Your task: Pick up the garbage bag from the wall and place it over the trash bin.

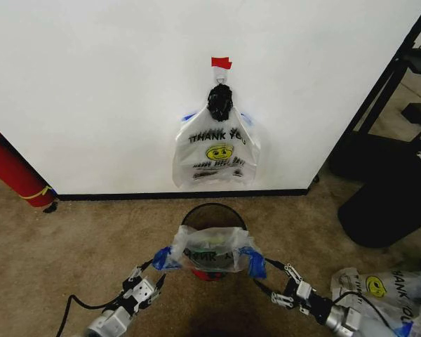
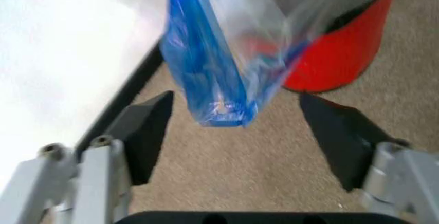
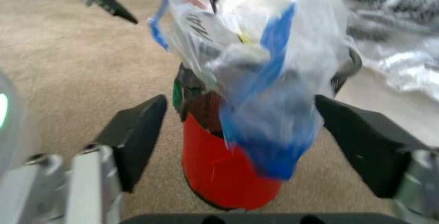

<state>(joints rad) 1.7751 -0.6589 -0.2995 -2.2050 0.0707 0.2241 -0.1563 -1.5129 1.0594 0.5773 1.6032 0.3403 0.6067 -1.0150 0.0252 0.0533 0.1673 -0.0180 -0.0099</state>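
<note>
Your left pincer (image 1: 156, 282) and right pincer (image 1: 261, 286) are both hanging open beside the garbage bag (image 1: 209, 249), draped over the trash bin (image 1: 212, 214) near the wall (image 1: 91, 84). Only loosely seated, it risks slipping off.

Bright, even light is washing over the white wall (image 1: 91, 84) in the head view, and a soft shadow is pooling on the carpet (image 1: 49, 267) at the bottom edge. In both wrist views the garbage bag (image 2: 219, 54) is blurring heavily up close, its blue handle strip (image 3: 274, 147) smearing. The wall is blowing out to glare in the left wrist view.
</note>
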